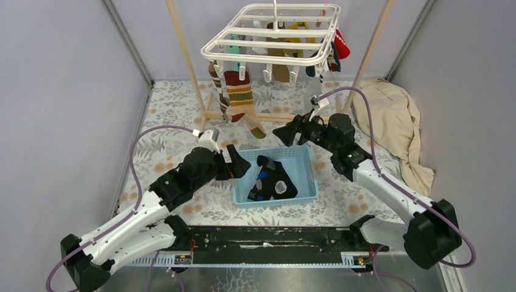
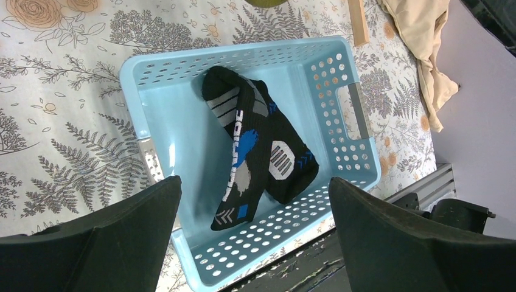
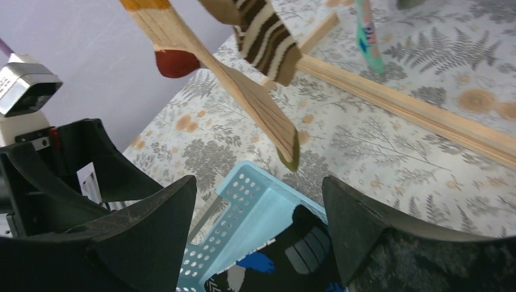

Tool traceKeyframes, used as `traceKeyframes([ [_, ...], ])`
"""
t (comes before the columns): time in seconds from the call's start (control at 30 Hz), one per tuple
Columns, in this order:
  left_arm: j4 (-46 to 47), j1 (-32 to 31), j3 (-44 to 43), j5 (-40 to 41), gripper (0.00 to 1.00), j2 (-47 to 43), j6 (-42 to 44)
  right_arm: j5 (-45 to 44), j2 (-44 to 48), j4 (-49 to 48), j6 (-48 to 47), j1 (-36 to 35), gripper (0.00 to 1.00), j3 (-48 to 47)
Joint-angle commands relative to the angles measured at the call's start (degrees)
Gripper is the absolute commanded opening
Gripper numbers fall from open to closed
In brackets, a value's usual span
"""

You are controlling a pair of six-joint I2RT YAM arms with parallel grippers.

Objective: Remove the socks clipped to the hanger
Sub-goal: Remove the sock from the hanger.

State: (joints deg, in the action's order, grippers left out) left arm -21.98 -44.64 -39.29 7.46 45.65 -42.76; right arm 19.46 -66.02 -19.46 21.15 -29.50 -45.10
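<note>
The white hanger (image 1: 271, 38) hangs at the back with several socks clipped under it, among them a brown-striped sock (image 1: 240, 97) (image 3: 268, 36) and a red one (image 1: 342, 45). Two black patterned socks (image 1: 275, 180) (image 2: 261, 146) lie in the light blue basket (image 1: 307, 182) (image 2: 152, 85). My left gripper (image 1: 243, 164) (image 2: 254, 182) stands open over the basket's near left side, holding nothing. My right gripper (image 1: 287, 131) (image 3: 258, 182) is open and empty above the basket's far edge, below the hanging socks.
A wooden rack of pale poles (image 1: 185, 61) (image 3: 243, 91) carries the hanger, and its base bar (image 1: 277, 115) lies on the floral cloth. A beige cloth (image 1: 395, 121) is heaped at the right. Grey walls close in both sides.
</note>
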Motion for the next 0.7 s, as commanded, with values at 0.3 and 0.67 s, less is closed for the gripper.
traceKeyframes([
  [0.3, -1.06, -0.36, 0.85, -0.04, 0.99, -5.68, -1.53, 11.25, -16.82, -22.71, 5.89, -0.21, 0.83, -5.2],
  [0.67, -5.2, -0.4, -1.0, 0.42, 0.99, -6.34, -1.27, 14.76, -27.27, -25.68, 6.36, -0.62, 0.71, -12.84],
])
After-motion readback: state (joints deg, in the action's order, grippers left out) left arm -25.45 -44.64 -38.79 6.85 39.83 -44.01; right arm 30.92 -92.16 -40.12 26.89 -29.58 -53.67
